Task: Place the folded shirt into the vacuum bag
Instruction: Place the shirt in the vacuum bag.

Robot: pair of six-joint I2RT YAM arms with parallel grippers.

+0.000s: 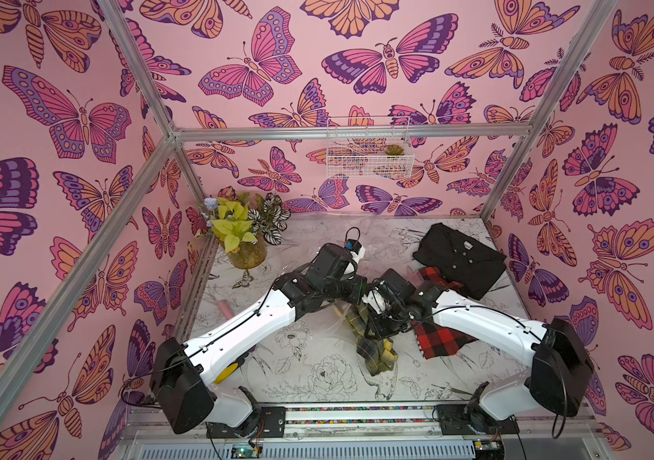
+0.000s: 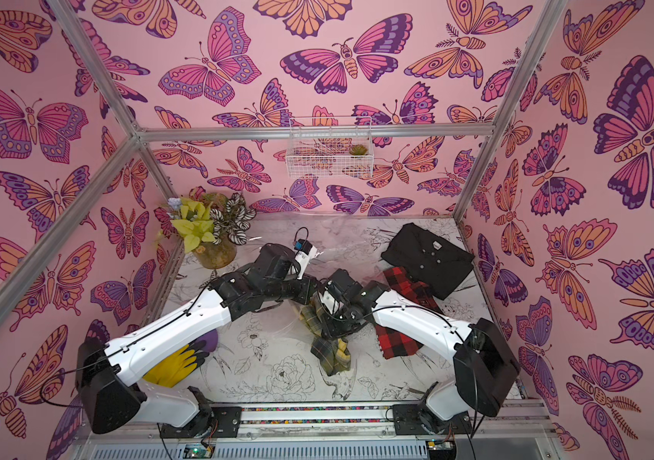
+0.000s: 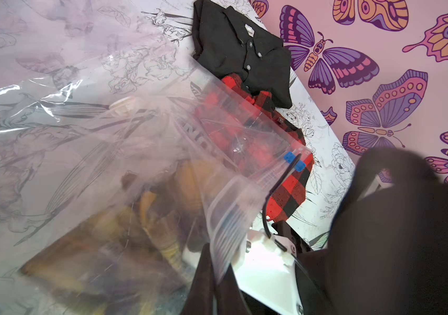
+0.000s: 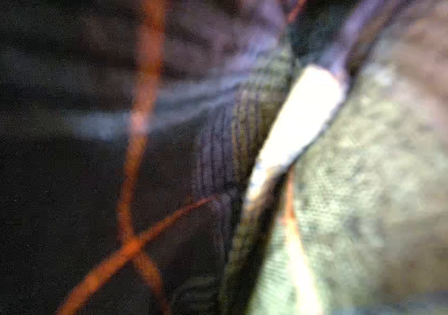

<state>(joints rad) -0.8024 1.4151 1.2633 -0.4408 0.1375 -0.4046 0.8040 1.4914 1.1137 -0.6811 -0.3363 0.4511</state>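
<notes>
The vacuum bag lies spread as clear, crinkled film over the middle and back of the flower-printed surface. Its round white valve shows through the folds, and its blue slider clip sits on the zip strip.

The left gripper has its jaws fully closed, pinching the zip edge of the bag and lifting that edge off the surface.

The right gripper reaches down into the green-and-yellow plaid shirt, which lies bunched in the middle of the surface between the two arms. The right wrist view is filled with blurred plaid cloth. The jaws are buried in the folds and seem narrow, closed on a bunch of the fabric.

In the left wrist view yellow-brown cloth shows through the film. Whether it is inside the bag or only behind it I cannot tell.

A red-and-black plaid shirt lies just to the right, partly under the right arm. A folded black polo shirt overlaps its far end in the back right corner.

A potted plant stands at the back left, and a yellow glove lies under the left arm.
</notes>
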